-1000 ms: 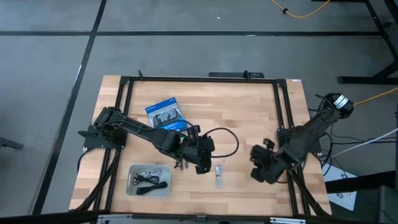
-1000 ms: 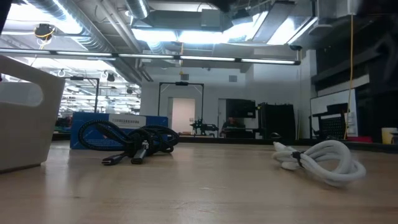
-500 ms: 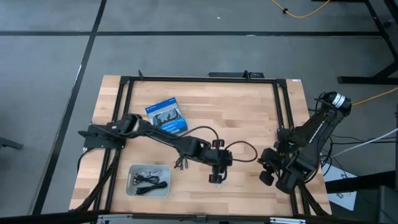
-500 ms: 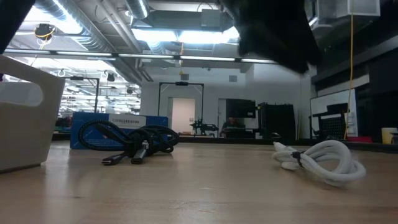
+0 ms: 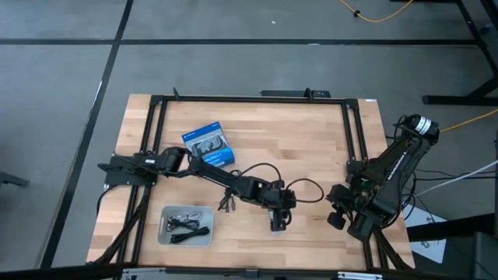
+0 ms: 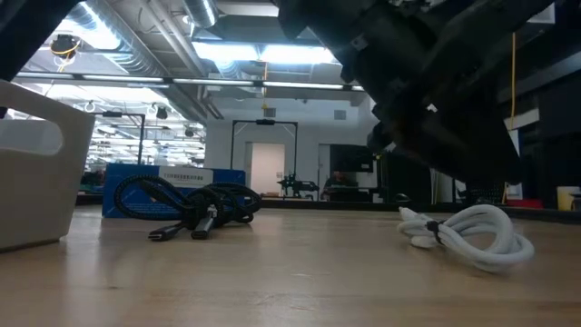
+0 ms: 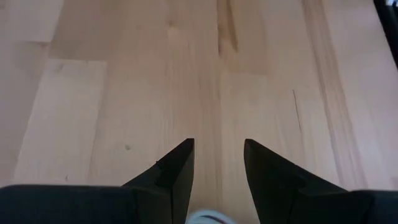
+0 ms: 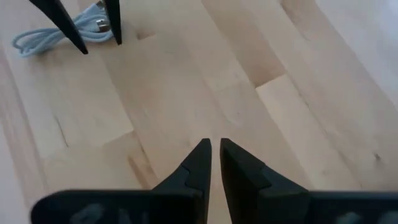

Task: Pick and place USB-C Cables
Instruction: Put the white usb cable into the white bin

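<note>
Nearby, blue box [image 5: 208, 145] flanks black cable [image 6: 195, 208].

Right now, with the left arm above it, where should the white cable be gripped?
Grip the white cable across its bundled middle, coming straight down. It lies flat as a short coil, loops side by side. The left end effector stands open over it already.
</note>
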`<state>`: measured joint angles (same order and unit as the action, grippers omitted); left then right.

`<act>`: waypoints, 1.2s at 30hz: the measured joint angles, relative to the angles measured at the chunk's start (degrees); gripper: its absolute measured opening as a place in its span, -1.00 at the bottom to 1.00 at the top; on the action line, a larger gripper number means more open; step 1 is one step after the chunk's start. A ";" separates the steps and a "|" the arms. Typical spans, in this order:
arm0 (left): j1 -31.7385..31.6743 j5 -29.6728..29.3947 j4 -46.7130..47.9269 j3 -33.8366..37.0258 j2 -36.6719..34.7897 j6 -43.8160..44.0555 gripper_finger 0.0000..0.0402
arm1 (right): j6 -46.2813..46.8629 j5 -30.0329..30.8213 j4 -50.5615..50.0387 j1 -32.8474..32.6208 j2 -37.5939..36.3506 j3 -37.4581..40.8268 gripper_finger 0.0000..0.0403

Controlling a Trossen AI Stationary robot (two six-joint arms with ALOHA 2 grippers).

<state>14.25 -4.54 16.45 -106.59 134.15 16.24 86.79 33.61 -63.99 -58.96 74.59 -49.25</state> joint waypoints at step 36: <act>1.53 -2.91 32.26 -7.39 -0.42 2.55 -0.34 | -0.20 1.49 -0.90 0.00 0.04 0.00 -0.80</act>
<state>15.78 -7.45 48.71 -113.97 133.72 18.80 86.59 35.09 -64.88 -58.96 74.63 -49.25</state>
